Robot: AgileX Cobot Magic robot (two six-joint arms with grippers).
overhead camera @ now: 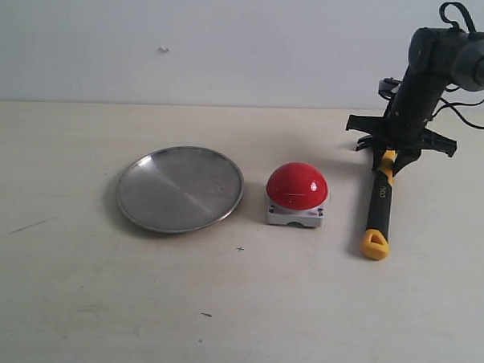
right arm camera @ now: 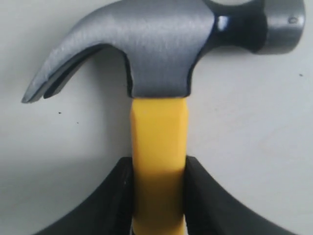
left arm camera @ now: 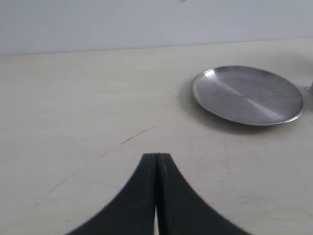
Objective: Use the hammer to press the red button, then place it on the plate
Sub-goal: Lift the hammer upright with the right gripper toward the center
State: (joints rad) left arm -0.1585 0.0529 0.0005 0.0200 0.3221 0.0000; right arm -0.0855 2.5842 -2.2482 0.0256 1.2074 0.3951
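The hammer (overhead camera: 378, 205) lies on the table at the right, its yellow looped tip toward the front; the head is hidden behind the arm in the exterior view. My right gripper (overhead camera: 390, 161) is shut on the hammer's yellow neck (right arm camera: 158, 147) just below the dark metal head (right arm camera: 161, 46). The red button (overhead camera: 296, 186) sits on its grey-white base in the middle of the table, left of the hammer. The silver plate (overhead camera: 180, 188) lies left of the button, and also shows as the plate (left arm camera: 247, 94) in the left wrist view. My left gripper (left arm camera: 157, 157) is shut with nothing in it, over bare table.
The pale table top (overhead camera: 236, 310) carries a few dark scratches. A plain white wall (overhead camera: 216, 36) runs along the back edge. The right arm (overhead camera: 428, 69) and its cables stand at the far right.
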